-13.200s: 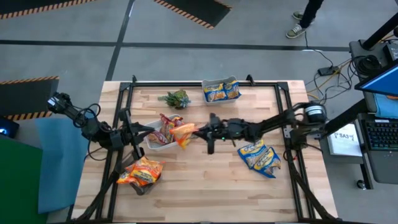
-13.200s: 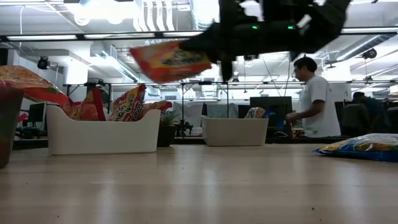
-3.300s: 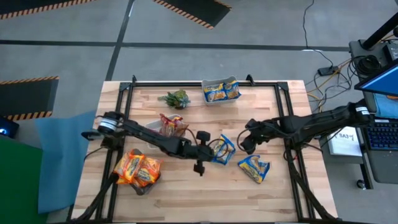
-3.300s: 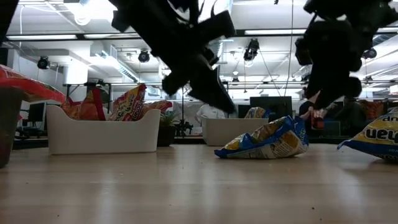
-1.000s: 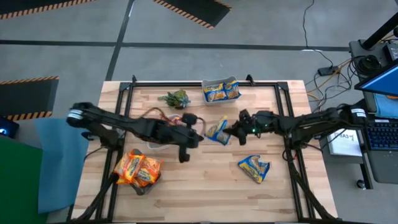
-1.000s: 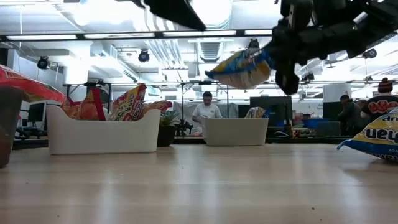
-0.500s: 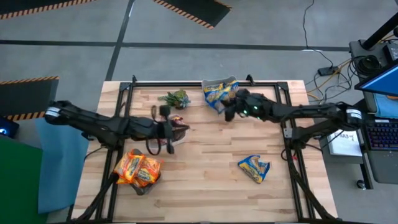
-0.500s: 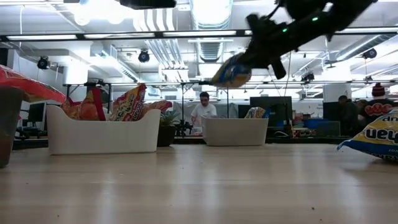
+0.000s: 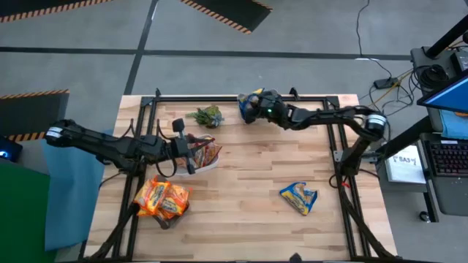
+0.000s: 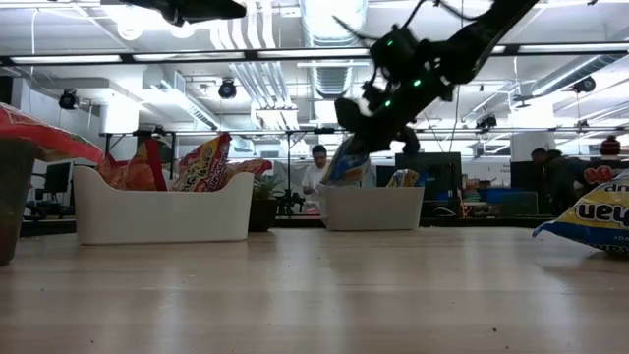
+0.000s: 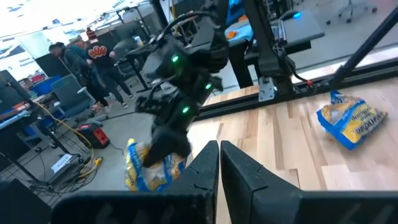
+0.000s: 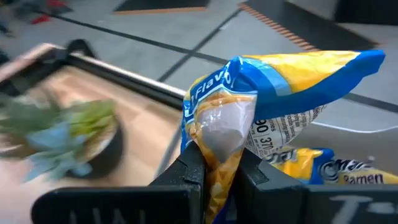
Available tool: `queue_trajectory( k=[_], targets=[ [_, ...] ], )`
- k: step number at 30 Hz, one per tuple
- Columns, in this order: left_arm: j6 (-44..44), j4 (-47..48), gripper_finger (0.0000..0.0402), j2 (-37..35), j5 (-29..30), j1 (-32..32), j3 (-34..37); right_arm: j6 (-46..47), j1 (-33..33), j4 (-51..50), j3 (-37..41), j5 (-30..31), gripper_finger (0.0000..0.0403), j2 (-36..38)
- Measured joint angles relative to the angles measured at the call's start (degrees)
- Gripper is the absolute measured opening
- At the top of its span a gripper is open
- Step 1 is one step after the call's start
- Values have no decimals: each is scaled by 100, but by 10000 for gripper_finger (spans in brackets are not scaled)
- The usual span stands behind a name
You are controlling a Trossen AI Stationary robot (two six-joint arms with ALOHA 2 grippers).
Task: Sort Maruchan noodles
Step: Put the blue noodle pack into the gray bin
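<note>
Above the far tub [image 9: 248, 98], right tool [image 12: 214, 163] clamped on blue-yellow "Ramen" packet [image 12: 273, 106]; left tool [image 11: 219, 163] closed, empty.

Right tool [image 12: 217, 163] clamped, left tool [image 11: 219, 155] closed

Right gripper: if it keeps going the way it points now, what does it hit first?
Likely the far tub with blue-yellow packets in it; the right gripper, shut on a blue-yellow packet, points over it. Depth is unclear; the small plant lies off to one side.

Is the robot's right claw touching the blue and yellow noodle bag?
Touching. In the right wrist view the right gripper has its two dark fingers pinched on the edge of the blue-yellow noodle packet.
</note>
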State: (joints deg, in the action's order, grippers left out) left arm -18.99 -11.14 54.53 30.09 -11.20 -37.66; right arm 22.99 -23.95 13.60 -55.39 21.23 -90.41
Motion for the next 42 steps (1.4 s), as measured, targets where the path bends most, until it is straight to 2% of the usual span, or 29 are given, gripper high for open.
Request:
queue_trajectory(
  k=[3, 9, 14, 24, 29, 33, 40, 42],
  targets=[
    [0, 44, 0, -91, -2, -1, 89, -8, -67, -99, -310, 321, 27, -437],
    [0, 60, 0, -151, -2, -1, 159, -6, -85, -234, -866, 300, 27, -1087],
    [43, 130, 0, -110, -5, -1, 115, 98, -85, -1011, -1278, 304, 47, -1295],
    [149, 278, 0, -108, -11, -1, 115, 80, -85, -2510, -1587, 345, 163, -893],
    [155, 317, 0, -106, -16, -5, 115, 191, -85, -3297, -1786, 435, 185, -439],
    [155, 315, 0, -105, -13, -5, 115, 74, -100, -3361, -1972, 429, 154, -195],
    [153, 308, 0, -105, -13, -5, 110, -452, -166, -3101, -2293, 197, 27, -387],
    [153, 307, 0, -105, -13, -5, 109, -503, -202, -3023, -2332, 167, 15, -547]
  ],
)
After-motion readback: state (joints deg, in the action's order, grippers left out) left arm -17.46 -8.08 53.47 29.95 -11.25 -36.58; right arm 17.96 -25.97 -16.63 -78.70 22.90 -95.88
